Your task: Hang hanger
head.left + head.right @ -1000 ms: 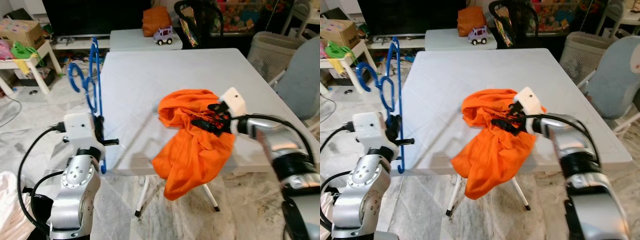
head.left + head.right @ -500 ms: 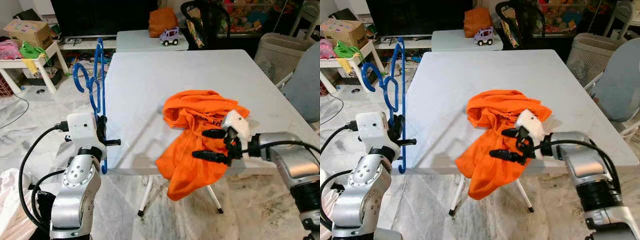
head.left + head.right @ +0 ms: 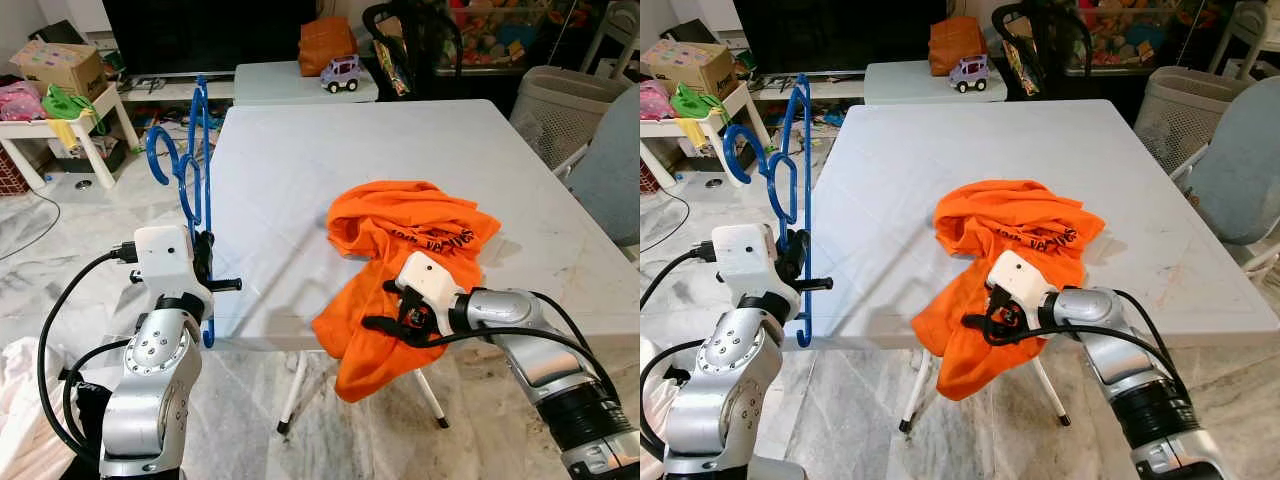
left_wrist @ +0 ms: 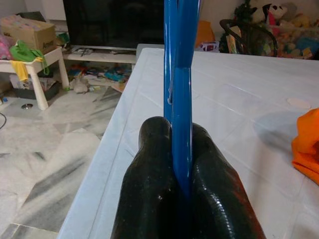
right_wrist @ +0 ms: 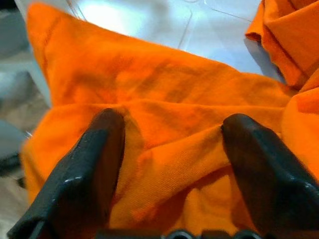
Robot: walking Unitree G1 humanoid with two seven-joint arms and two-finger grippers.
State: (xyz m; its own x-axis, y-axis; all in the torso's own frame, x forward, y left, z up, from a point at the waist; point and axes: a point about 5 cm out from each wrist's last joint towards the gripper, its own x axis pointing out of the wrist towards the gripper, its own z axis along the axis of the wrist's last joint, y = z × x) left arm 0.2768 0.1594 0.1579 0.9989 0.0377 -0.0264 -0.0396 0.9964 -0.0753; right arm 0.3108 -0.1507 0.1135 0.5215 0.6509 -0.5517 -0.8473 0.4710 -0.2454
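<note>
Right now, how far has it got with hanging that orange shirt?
Done: the left gripper is shut on the blue hanger, held upright beside the table. In hand: the right gripper is open, fingers pressed against the orange shirt at the table's edge. Left: gripping the shirt, putting it on the hanger and hanging it.

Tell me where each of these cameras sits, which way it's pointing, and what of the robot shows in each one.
Left eye view: on the head, looking forward and down at the white table; both silver arms show.
Right eye view: the head's other eye, same scene, slightly shifted.
Left wrist view: looks along the left gripper, shut on the blue hanger.
Right wrist view: looks along the right gripper, open against the orange shirt.
Shared: the eye views show that hanger, shirt and table too.
</note>
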